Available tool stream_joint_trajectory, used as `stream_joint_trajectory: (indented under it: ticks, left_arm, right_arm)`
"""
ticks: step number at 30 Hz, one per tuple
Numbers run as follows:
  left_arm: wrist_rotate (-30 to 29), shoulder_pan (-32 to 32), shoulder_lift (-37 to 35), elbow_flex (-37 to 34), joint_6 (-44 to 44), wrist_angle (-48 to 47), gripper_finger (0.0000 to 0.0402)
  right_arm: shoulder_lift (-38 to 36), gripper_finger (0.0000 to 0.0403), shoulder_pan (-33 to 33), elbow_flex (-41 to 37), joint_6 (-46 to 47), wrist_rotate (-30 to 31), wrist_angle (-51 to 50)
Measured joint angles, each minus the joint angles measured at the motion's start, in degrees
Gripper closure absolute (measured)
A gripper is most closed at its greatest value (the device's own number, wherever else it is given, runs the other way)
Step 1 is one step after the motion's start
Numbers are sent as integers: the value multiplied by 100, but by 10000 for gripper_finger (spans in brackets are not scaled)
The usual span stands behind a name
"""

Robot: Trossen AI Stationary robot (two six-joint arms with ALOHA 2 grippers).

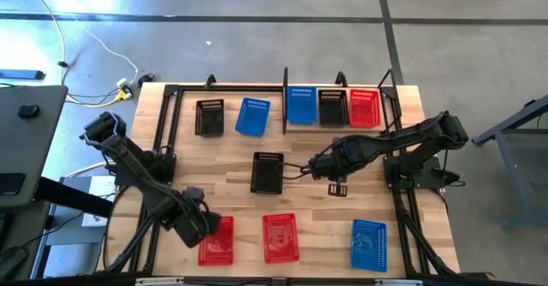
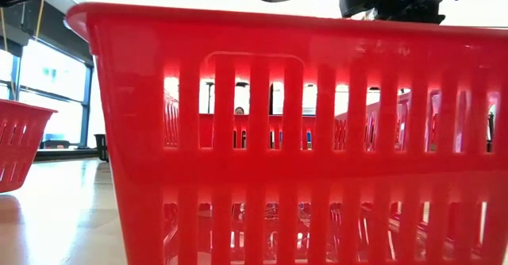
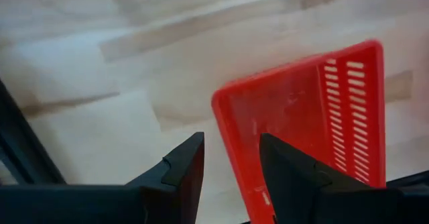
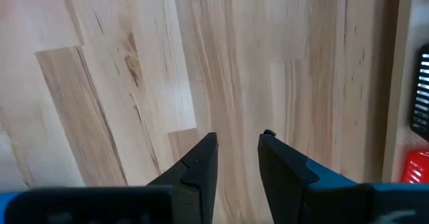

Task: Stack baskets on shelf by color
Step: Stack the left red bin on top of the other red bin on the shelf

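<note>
Lightly built, easy to pinch: left hand lines up on a red basket's rim

Plainly these baskets are thin perforated plastic, so I judge them light, a little springy in the walls and smooth enough to slip if held only by a flat face. The stiffest place to take one is the rolled top rim, with one finger inside and one outside a short wall.

The left hand [image 1: 205, 226] is at the desk's front-left corner, over the far-left corner of a red basket [image 1: 217, 240]. In the left wrist view its fingers [image 3: 184, 167] are parted and hold nothing; the basket's corner [image 3: 231, 106] sits just ahead of the gap, and whether one finger already touches the wall I cannot tell.

The right hand [image 1: 336, 186] hovers mid-desk, just right of a loose black basket [image 1: 267, 172], its fingers spread over bare wood and gripping nothing.

On the shelf [image 1: 285, 98] at the back, blue [image 1: 300, 104], black [image 1: 332, 107] and red [image 1: 364, 108] baskets stand side by side in the right half. Another black [image 1: 210, 116] and a blue basket [image 1: 253, 116] lie near its left half. A second red basket [image 1: 280, 237] and a blue one [image 1: 368, 245] wait along the front edge.

A squeeze too hard could bow the wall; a tilted lift could let the rim slide out.
</note>
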Motion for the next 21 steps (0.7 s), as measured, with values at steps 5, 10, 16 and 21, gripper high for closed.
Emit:
stream_joint_trajectory:
  ticks: [5,10,16,21]
  left_arm:
    - [21,-116,312,2,-231,447,268]
    - [173,-153,720,0,-311,523,268]
    - [417,-148,1125,0,-364,769,268]
    - [430,-147,1304,2,-509,1126,272]
  right_arm:
    - [0,308,-2,0,-126,0,6]
    - [0,308,0,0,-124,0,30]
    - [0,308,0,0,-124,-23,30]
    - [0,308,0,0,-126,-43,35]
